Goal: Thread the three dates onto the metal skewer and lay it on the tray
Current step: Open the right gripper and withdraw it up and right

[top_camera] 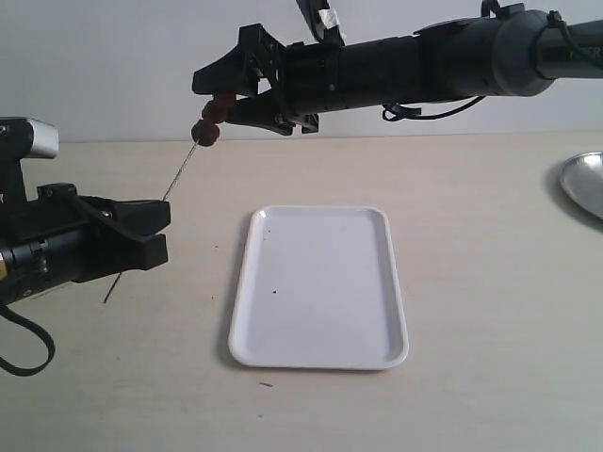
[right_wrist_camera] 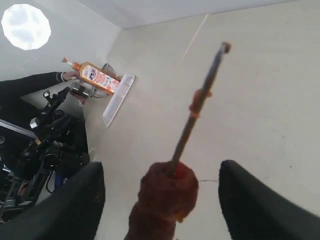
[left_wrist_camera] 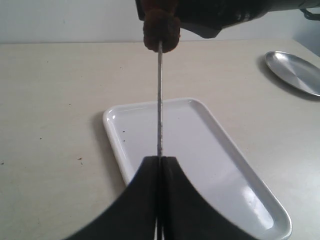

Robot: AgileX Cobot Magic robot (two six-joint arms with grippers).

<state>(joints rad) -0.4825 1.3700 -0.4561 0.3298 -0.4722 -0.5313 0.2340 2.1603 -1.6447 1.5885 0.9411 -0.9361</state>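
The left gripper [top_camera: 162,231] has its fingers [left_wrist_camera: 145,175] clenched on the metal skewer [top_camera: 181,174], pinching the thin rod low along its length. A short tail of it sticks out beneath the grip. From the grip the skewer slants up and away, tilted rather than upright, held in the air above the table [top_camera: 471,395] and to the left of the tray [top_camera: 377,320] in the exterior view.

Near the skewer's upper end sit two dates [top_camera: 205,134], touching each other. The lower one is darker and the one above it is redder. Whether a third is threaded behind them cannot be told.

The right gripper [top_camera: 219,102] reaches across from the right side, well above the table, its fingers [right_wrist_camera: 255,200] released and spread wide. The upper date lies between them, and in the right wrist view there is a clear gap on each side of the fruit, so neither finger touches it. That same view shows the bare rod running on past the date to its tip, with small orange flecks stuck to it.

The white tray lies flat on the table, well below the dates, with only a dark speck or two on its surface. A round metal dish [top_camera: 586,181] rests at the far right edge of the table – well apart from the tray.
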